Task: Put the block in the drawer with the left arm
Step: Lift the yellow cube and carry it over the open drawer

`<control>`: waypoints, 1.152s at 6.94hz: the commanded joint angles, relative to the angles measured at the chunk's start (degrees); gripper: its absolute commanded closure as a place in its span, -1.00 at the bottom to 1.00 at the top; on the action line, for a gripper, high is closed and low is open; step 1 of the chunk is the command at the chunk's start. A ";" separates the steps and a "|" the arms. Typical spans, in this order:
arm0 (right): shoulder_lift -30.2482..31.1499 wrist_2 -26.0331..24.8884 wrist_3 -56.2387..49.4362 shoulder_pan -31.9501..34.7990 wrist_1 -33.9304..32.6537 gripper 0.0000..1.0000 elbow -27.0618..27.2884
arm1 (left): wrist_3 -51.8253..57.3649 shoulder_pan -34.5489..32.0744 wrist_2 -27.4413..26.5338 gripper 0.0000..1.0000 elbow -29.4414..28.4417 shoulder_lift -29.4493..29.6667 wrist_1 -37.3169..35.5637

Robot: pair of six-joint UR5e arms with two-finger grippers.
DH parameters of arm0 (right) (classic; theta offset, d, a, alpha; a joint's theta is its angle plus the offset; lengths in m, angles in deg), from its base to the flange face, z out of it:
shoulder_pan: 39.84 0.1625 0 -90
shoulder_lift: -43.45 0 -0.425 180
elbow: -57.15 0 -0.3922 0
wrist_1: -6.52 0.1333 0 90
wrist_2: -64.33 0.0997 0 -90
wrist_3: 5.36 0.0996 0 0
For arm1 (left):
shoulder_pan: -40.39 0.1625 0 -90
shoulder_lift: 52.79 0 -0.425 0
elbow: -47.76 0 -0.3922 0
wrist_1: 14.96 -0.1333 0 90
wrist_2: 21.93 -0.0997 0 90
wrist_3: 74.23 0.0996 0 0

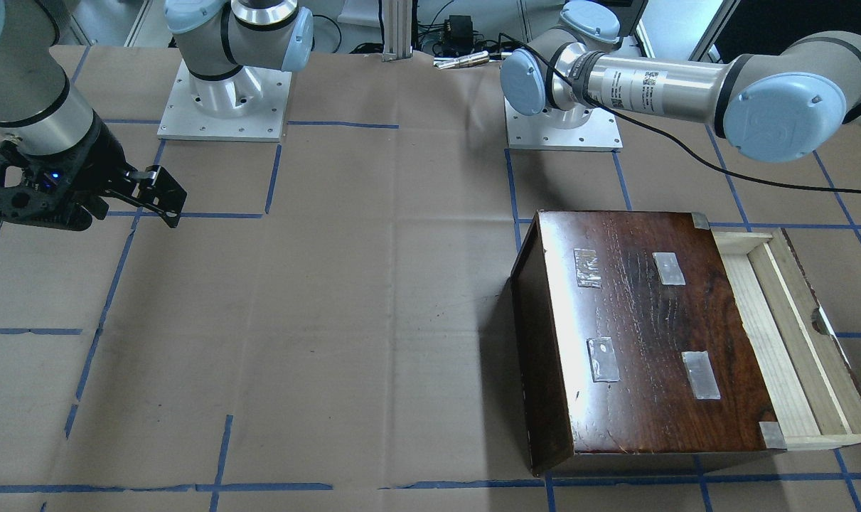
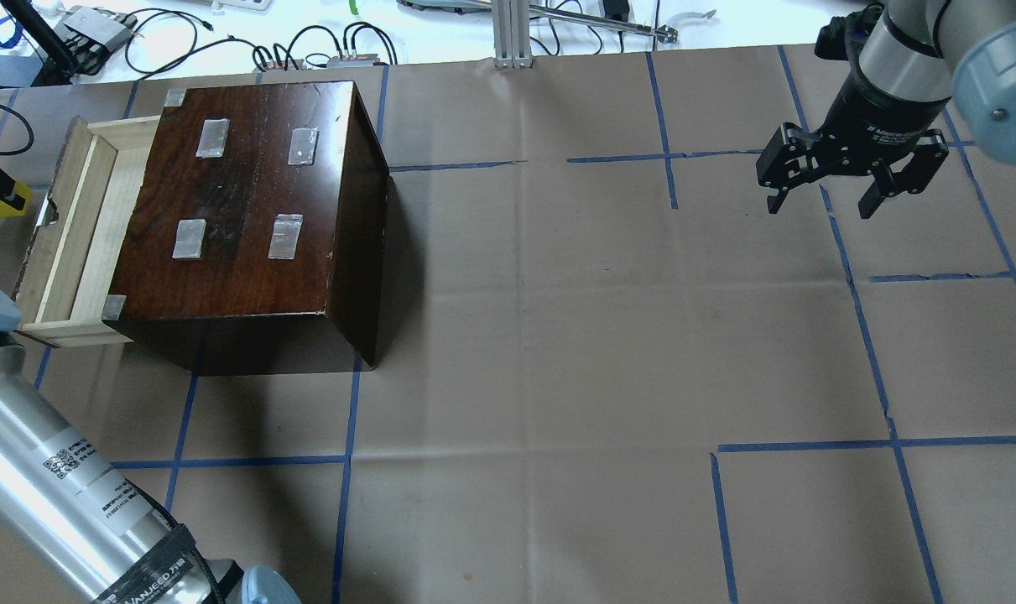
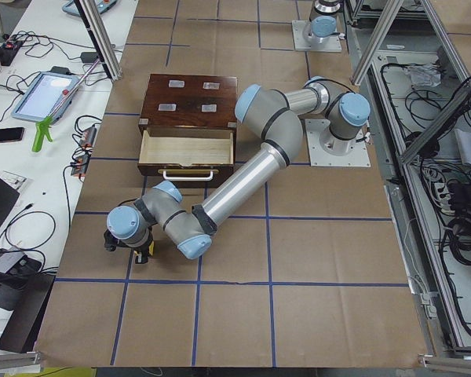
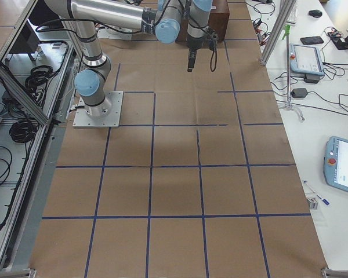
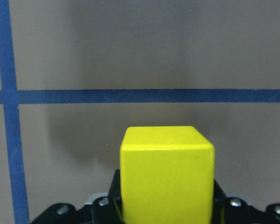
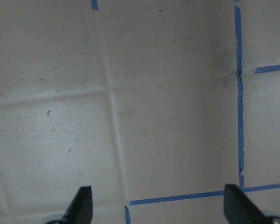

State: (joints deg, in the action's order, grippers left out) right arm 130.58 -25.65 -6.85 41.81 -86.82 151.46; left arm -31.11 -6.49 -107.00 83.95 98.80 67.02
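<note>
Left gripper point(image 3: 141, 253) jaws are clamping the block point(image 5: 167, 179), a bright yellow sharp-edged cube, over the brown-papered, blue-taped surface point(image 2: 558, 335), apart from the open drawer point(image 2: 88, 235). Right gripper point(image 2: 821, 207) jaws are gaping wide. Cables point(image 2: 164, 42) are cluttering surrounding benches point(image 3: 31, 102).

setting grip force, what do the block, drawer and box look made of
Block: likely painted wood or plastic; even matte yellow, crisp edges. Drawer: bare pale wood, unfinished, grain lines showing. Box: dark wood, glossy varnish, glare and visible grain.
</note>
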 commanded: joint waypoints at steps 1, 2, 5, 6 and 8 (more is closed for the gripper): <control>-0.03 -0.02 0.00 0.00 0.00 -1.00 0.00 | 0.03 0.12 -0.44 0.37 3.52 -7.41 4.73; 0.06 -0.02 0.00 0.00 0.00 -1.00 0.00 | 0.03 0.29 -0.62 0.37 7.63 -12.41 5.64; -0.03 -0.02 0.00 0.00 0.00 -1.00 0.00 | -0.67 0.03 -0.53 0.37 25.81 -29.02 5.29; -0.03 -0.02 0.00 0.00 0.00 -1.00 -0.09 | -2.15 -0.06 -0.53 0.37 30.57 -33.33 5.29; -0.03 -0.02 0.00 0.00 0.00 -1.00 0.00 | -7.76 -2.41 -0.53 0.37 40.41 -40.72 4.68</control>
State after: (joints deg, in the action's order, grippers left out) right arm 130.56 -25.67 -6.85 41.80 -86.82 151.44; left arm -35.60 -7.35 -107.54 118.41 62.69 72.13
